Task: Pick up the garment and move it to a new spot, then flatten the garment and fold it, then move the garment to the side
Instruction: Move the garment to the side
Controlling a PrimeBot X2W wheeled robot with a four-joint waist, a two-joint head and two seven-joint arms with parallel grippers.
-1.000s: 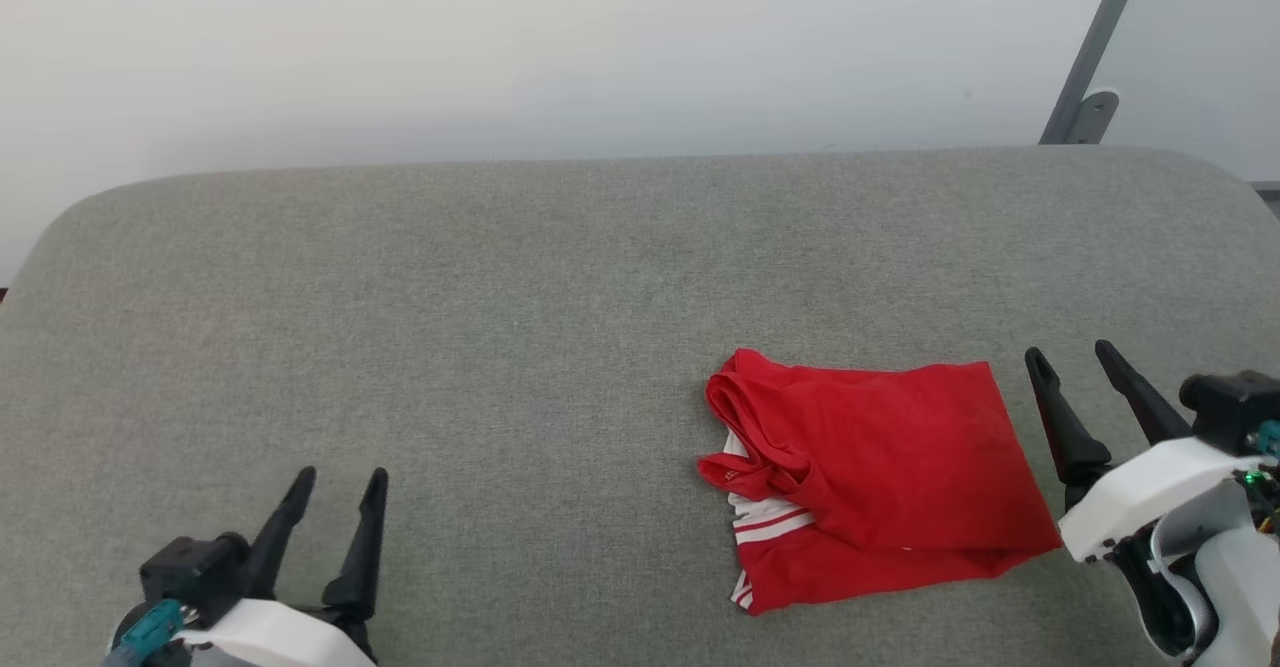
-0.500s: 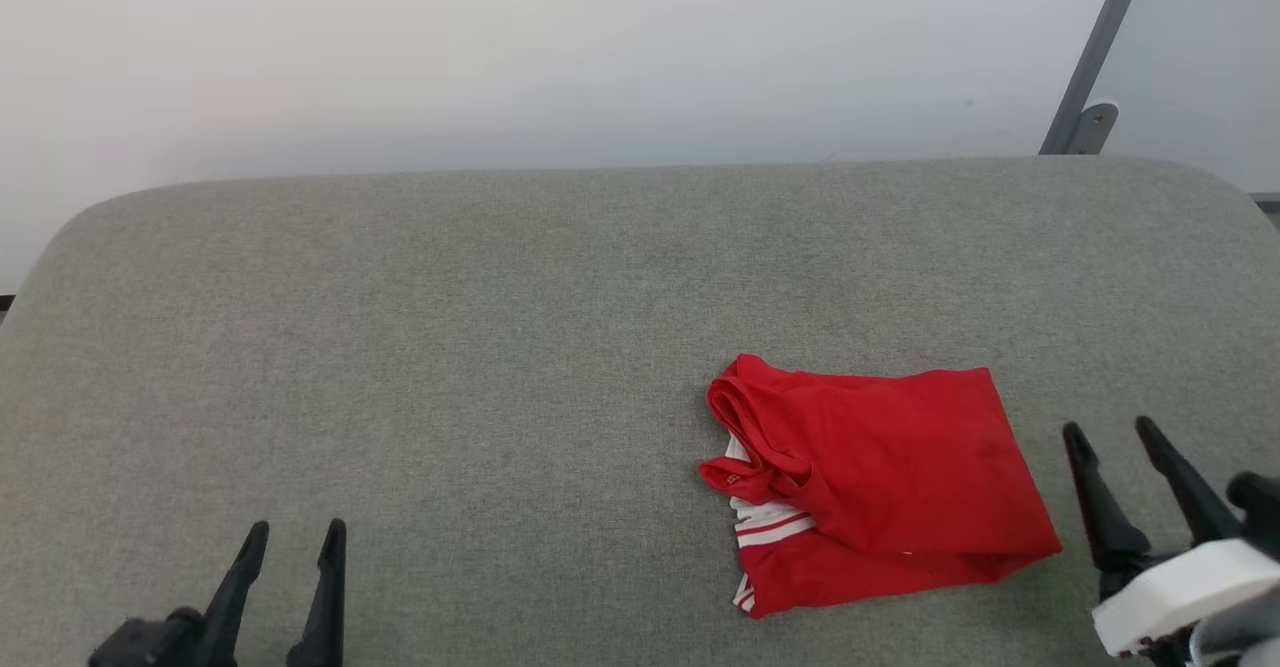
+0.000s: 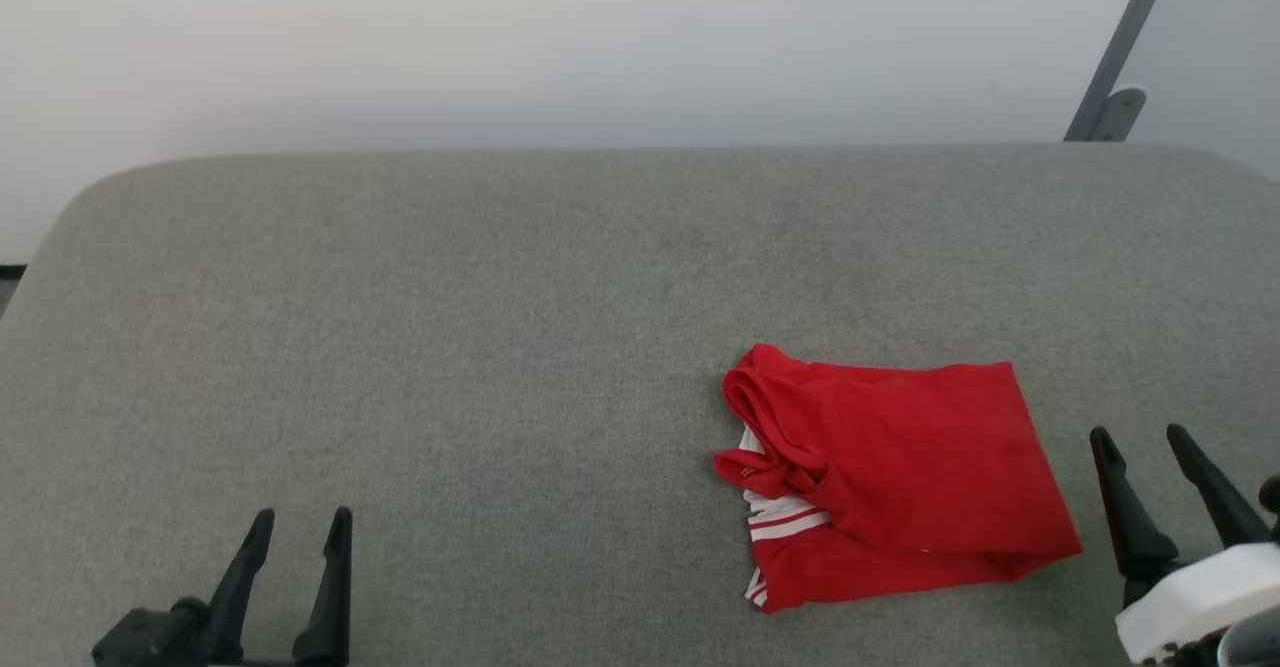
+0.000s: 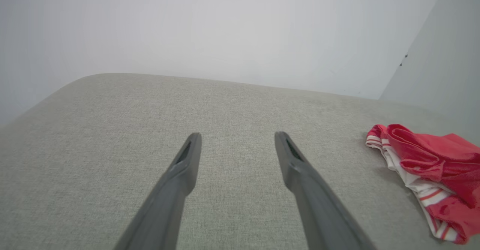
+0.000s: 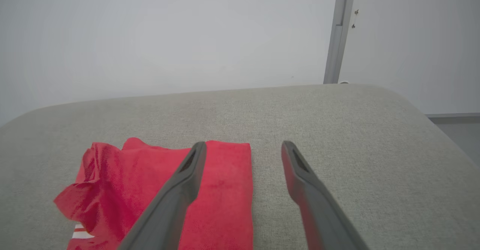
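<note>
**Folded jersey parked on the right: tips for the last nudge**

The red jersey shirt with white striped trim (image 3: pixel 900 487) is lying folded into a rough rectangle on the grey fabric-covered worktop (image 3: pixel 500 347). It's right of centre and toward the near edge. Its right and far edges look pretty clean. The left end is lumpy, with a rolled red bunch and some white striped trim poking out near the bottom left.

The right tool (image 3: pixel 1139 433) sits just right of the shirt, fingers apart, holding nothing and not touching the cloth. The left tool (image 3: pixel 304 514) is well off at the near left, also spread and empty.

My read is that the fold is done and this is the move-to-the-side part, maybe already finished. If it needs another shift, I'd go in with the right tool at the tidy right edge and pinch through every layer, not just the top one. Then drag or carry it low so the stack doesn't flop open. I'd stay away from the bunched left end, since tugging there would probably unroll it. The left tool can just sit this one out.
</note>
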